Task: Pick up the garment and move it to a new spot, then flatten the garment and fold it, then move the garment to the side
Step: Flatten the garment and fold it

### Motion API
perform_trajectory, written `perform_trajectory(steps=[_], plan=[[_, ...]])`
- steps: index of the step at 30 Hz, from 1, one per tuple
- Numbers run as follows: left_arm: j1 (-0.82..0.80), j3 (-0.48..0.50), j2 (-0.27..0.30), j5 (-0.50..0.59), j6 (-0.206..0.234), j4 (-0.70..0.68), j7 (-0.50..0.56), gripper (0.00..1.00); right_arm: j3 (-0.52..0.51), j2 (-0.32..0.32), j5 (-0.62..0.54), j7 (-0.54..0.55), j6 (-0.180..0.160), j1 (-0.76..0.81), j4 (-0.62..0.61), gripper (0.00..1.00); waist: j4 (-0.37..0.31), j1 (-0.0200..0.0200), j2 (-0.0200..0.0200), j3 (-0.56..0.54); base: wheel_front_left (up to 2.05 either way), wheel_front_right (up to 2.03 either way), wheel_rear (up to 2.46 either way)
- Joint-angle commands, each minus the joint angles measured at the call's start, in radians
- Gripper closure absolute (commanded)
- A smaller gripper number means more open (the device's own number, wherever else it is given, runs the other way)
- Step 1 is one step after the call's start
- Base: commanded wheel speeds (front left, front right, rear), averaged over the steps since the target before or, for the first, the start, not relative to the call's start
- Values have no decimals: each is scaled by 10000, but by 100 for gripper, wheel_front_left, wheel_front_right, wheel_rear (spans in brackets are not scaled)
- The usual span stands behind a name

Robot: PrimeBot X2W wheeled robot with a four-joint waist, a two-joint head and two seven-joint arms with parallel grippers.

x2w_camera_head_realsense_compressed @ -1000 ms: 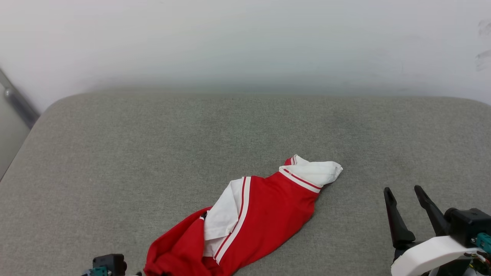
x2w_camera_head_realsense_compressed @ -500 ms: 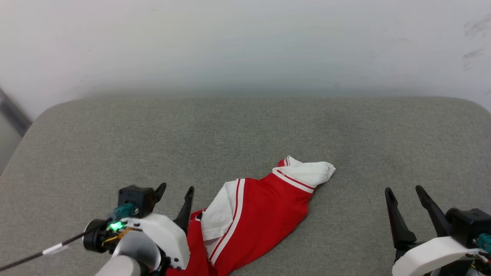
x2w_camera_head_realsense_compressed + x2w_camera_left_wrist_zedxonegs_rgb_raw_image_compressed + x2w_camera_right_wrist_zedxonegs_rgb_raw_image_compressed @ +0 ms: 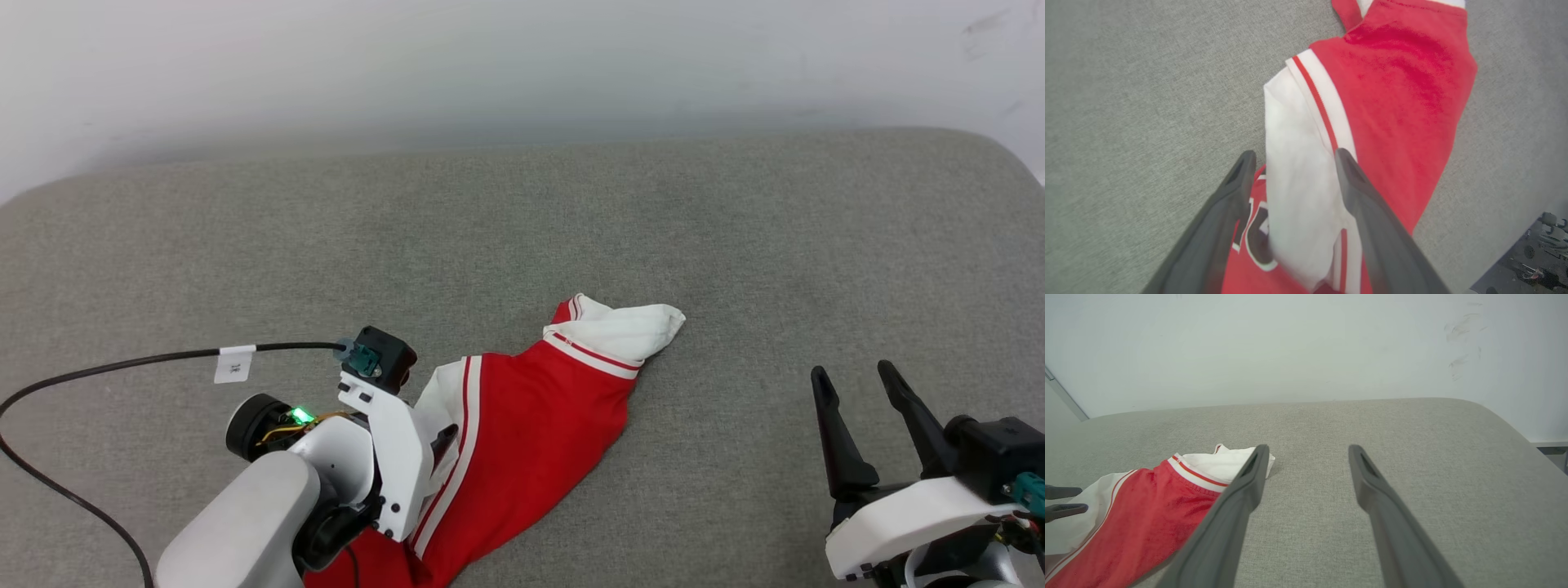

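We noted the left gripper [image 3: 1294, 155] with jaws spread wide, straddling the white sleeve [image 3: 1294, 196] of the garment [image 3: 531, 416] and clamping nothing. The right gripper [image 3: 853, 371], at 4 o'clock in head view, stood equally wide and empty, well apart from the cloth. The garment lay crumpled on the grey cushion [image 3: 490, 229] near 6 o'clock, its far end pointing toward 1 o'clock.

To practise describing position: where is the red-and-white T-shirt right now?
In the head view the garment lies on the grey cushion, low near the middle; the open left claw is at its white sleeve, and the right claw stands apart on its right.
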Motion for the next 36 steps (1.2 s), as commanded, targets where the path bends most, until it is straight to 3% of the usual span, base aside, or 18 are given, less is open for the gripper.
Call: perform_trajectory(steps=[1,2,3,5,11,15,26,36], plan=[[-162,-72,-24,-113,-121,122,152,0,27,11,80,-86,-3,-137,53,0,-154,-1,0,202,0,0,0],[-237,-121,-62,-151,-183,193,254,0,23,9,102,-111,-3,-176,83,0,-172,-1,0,259,0,0,0],[-308,-151,-70,-154,-225,255,304,15,9,9,100,-139,-3,-208,128,0,-182,-1,0,294,0,0,0],[-398,-195,-139,-190,-306,287,269,100,-17,9,112,-197,-3,-242,198,0,-176,-1,0,344,0,0,0],[-713,-102,-117,155,-207,51,-339,100,-84,9,161,-291,-3,-300,364,0,-7,-1,0,350,0,0,0],[-697,274,126,136,152,-276,-674,100,-96,9,162,-296,-3,-298,423,0,177,-1,0,272,0,0,0],[316,1044,1692,253,1452,-583,-131,100,-145,9,142,-202,-3,-342,293,0,479,-1,0,487,0,0,0],[1480,1031,1128,-330,2246,217,28,100,-57,9,126,-148,-3,-476,295,0,417,-1,0,583,0,0,0]])
